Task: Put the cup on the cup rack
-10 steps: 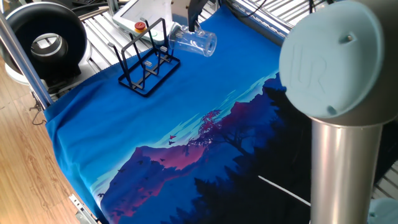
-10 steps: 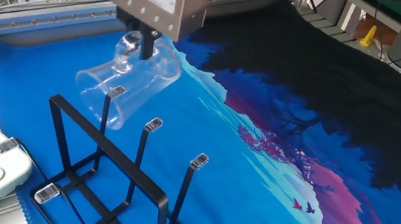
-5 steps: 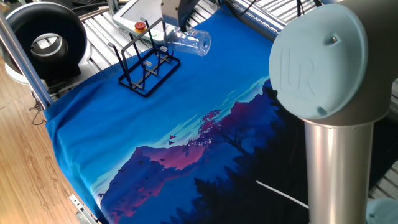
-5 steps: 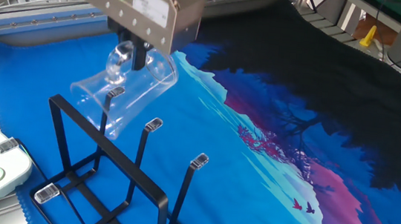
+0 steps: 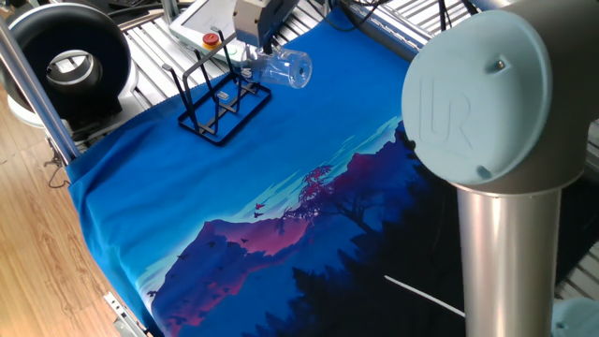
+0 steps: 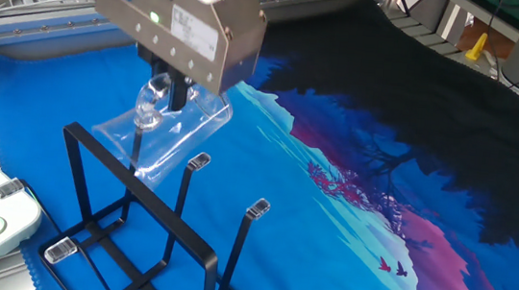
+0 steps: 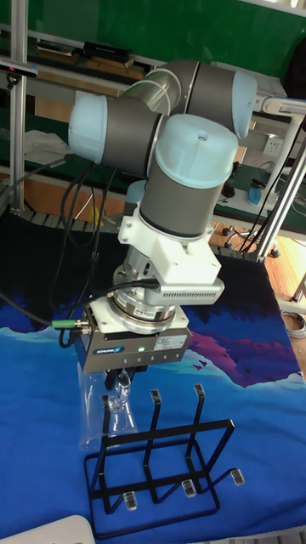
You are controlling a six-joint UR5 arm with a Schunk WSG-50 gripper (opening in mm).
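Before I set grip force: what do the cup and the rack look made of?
The cup, held in the gripper, looks like clear colourless glass or hard plastic: the blue cloth shows through it and its thick base glints. Which of the two, the pictures leave open. The cup rack looks like thin metal wire with a black coating, its prong tips capped in clear or pale pieces, probably plastic.

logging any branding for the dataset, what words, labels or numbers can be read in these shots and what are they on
"UR", raised letters, partly legible: on the pale blue round cap of the robot arm joint.
Small blue label with white lettering: on the grey metal gripper body, too small to read.
Same label on the gripper body in the tall fixed view: too blurred to read.
Nothing readable on the clear glass cup or the black wire cup rack.
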